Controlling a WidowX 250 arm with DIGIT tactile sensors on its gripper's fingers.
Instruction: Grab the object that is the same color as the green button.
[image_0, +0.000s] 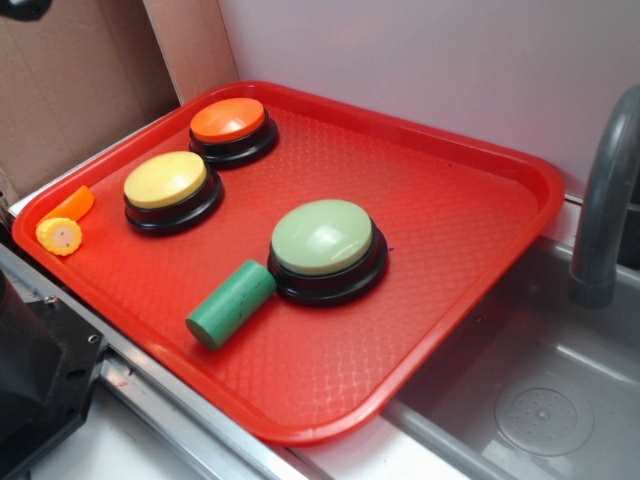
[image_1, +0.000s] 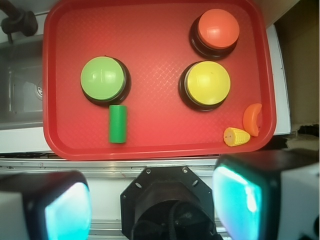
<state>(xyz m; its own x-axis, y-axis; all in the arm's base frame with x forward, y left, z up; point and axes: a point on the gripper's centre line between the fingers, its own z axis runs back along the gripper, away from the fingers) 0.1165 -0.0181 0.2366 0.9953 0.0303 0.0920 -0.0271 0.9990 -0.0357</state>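
Observation:
The object, a small dark green cylinder (image_0: 230, 303) (image_1: 117, 123), lies on its side on the red tray (image_0: 300, 425) (image_1: 47, 100). One end rests right against the black base of the pale green button (image_0: 323, 240) (image_1: 102, 78). In the wrist view my gripper (image_1: 152, 205) hangs high up, off the tray's near edge and over the black robot base (image_1: 165, 200). Its teal pads (image_1: 67, 215) stand wide apart with nothing between them. The gripper does not show in the exterior view.
A yellow button (image_0: 166, 182) (image_1: 207, 83) and an orange button (image_0: 229, 122) (image_1: 218, 29) share the tray. A toy corn (image_0: 59, 236) (image_1: 236, 136) and an orange piece (image_0: 72, 204) lie in a corner. A sink (image_0: 540, 400) with a grey faucet (image_0: 605, 200) adjoins the tray.

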